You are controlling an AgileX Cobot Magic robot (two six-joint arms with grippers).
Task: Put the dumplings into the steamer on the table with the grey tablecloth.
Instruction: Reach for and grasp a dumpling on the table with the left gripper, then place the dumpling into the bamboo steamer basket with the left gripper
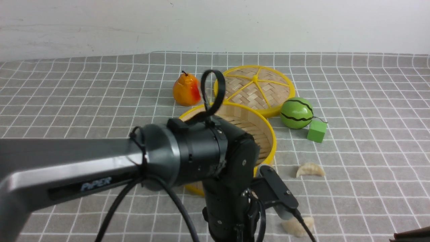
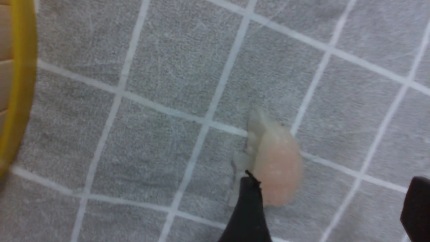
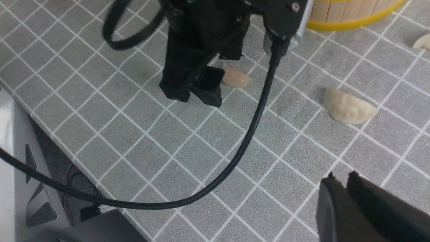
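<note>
Left gripper (image 2: 334,185): fingers wide apart, nothing held; one fingertip overlaps pinkish dumpling (image 2: 280,164) in wrist view, contact uncertain. Right gripper (image 3: 342,176): fingers drawn together, nothing between them. Two cream dumplings, nearer (image 1: 299,226) and farther (image 1: 310,169), lie on grey tablecloth (image 1: 362,168) beside steamer (image 1: 272,143). Step in hand, as judged: grasp of pinkish dumpling. Advisable: centre dumpling between fingers before descent, close gently across narrow body, lift clear of yellow rim. Off-centre closure risks pushing dumpling aside.
</note>
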